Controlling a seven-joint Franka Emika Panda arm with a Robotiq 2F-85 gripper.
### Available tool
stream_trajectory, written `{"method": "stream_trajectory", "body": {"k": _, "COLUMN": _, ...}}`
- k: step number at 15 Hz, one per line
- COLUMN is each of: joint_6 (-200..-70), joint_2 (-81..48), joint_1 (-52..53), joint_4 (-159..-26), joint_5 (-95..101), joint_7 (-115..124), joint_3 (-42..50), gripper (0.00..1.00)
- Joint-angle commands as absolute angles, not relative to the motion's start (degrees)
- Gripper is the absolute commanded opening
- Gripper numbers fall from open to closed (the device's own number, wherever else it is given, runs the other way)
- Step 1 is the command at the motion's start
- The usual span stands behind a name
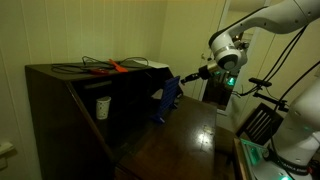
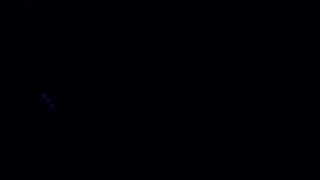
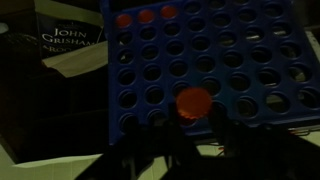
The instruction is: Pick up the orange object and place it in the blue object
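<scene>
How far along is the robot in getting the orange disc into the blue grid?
Done: the orange disc looks picked up, held at the gripper. In hand: it hovers right in front of the blue grid. Left: releasing it inside.

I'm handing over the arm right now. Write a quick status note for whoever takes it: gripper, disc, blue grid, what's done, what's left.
Gripper: looks shut on the orange disc, though the wrist view is dark.
Disc: in front of the blue grid's face, not in a slot.
Grid: three discs already sit in the row at the top of the wrist view.
Done: pickup, it seems.
Left: probably raise the disc over the grid, line up a slot, release.
</scene>
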State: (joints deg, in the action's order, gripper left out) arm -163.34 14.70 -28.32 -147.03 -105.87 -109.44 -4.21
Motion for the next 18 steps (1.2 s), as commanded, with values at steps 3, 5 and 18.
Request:
{"method": "stream_trajectory", "body": {"k": 3, "joint_6": -158.9, "joint_2": 18.5, "joint_1": -28.7, "joint_4": -149.3, "joint_5": -116.3, "joint_7": -119.6, "joint_3": -4.1, "gripper": 0.1}}
{"method": "stream_trajectory", "body": {"k": 5, "joint_6": -155.4, "joint_2": 18.5, "joint_1": -28.7, "joint_4": -149.6, "joint_5": -118.7, "joint_7": -121.7, "joint_3": -3.7, "gripper": 0.1}}
{"method": "stream_trajectory", "body": {"k": 18, "joint_6": -151.5, "joint_2": 16.6, "joint_1": -25.2, "joint_4": -148.3, "joint_5": -122.6, "joint_7": -126.3, "joint_3": 0.0, "gripper": 0.35}}
